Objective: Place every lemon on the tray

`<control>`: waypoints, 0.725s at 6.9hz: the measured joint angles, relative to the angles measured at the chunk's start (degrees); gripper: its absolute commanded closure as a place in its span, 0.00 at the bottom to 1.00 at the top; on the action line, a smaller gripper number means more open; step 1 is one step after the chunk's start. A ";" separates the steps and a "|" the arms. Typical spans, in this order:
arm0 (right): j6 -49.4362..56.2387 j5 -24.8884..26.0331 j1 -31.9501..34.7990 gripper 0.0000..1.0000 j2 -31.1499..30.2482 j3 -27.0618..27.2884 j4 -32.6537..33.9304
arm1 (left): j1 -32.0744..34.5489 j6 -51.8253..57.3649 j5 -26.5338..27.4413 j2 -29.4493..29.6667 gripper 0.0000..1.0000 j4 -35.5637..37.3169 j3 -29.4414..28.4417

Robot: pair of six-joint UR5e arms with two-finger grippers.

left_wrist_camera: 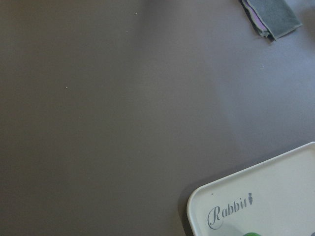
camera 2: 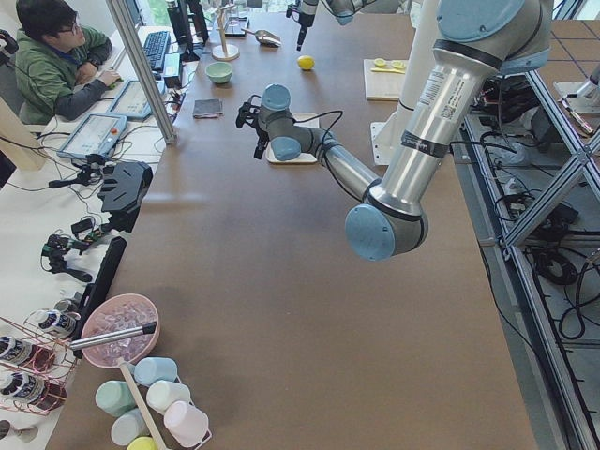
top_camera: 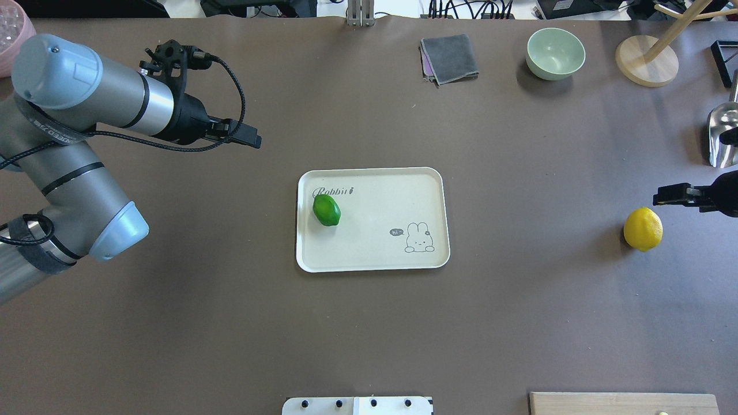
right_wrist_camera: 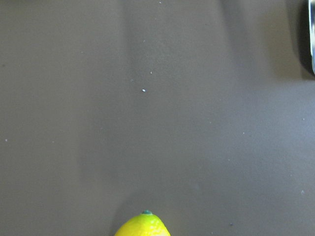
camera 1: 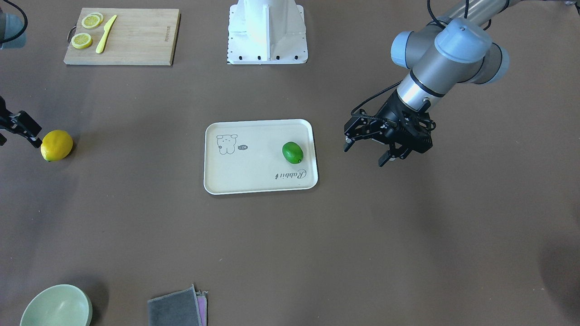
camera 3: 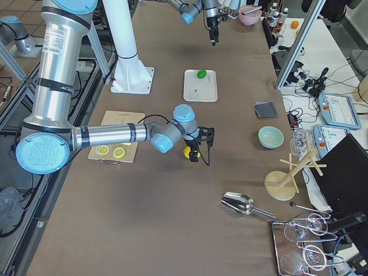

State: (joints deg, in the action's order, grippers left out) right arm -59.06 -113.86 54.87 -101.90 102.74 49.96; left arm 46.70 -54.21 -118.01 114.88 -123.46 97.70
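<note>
The green lemon point(camera 1: 292, 152) lies on the cream tray point(camera 1: 253, 174), near its "Rabbit" end; it also shows in the overhead view point(top_camera: 326, 210) on the tray point(top_camera: 375, 251). The yellow lemon point(camera 1: 56, 145) lies on the table far from the tray, and also shows in the overhead view point(top_camera: 643, 229) and at the bottom edge of the right wrist view point(right_wrist_camera: 142, 226). My left gripper point(camera 1: 364, 155) is open and empty, raised beside the tray. My right gripper point(camera 1: 20, 136) is open and empty, right next to the yellow lemon.
A bamboo cutting board point(camera 1: 136, 40) with lemon slices and a yellow knife sits near the robot base point(camera 1: 267, 31). A green bowl point(top_camera: 555, 53), a folded grey cloth point(top_camera: 450, 57), a wooden stand point(top_camera: 646, 60) and a metal scoop point(top_camera: 723, 135) stand along the far and right edges.
</note>
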 measured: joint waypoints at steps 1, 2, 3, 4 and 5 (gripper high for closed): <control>-2.01 1.64 -2.01 0.01 -0.03 -0.32 -1.15 | -0.01 0.04 -0.02 0.00 0.01 -0.02 0.02; -3.15 2.92 -3.87 0.01 -0.04 -0.73 -2.10 | -0.01 0.06 -0.01 -0.04 0.01 -0.03 0.03; -3.57 4.08 -5.74 0.02 -0.05 -1.16 -2.59 | -0.02 0.06 0.05 -0.07 0.01 -0.03 0.03; -3.60 5.07 -7.33 0.35 -0.05 -1.49 -2.76 | -0.06 0.06 0.13 -0.11 0.01 -0.03 0.02; -3.43 5.85 -8.41 0.87 -0.08 -1.67 -2.82 | -0.14 0.07 0.24 -0.15 0.01 -0.03 -0.07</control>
State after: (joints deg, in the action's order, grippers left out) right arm -62.49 -108.01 46.45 -101.98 101.08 47.14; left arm 46.56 -54.14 -117.77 114.73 -123.49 97.63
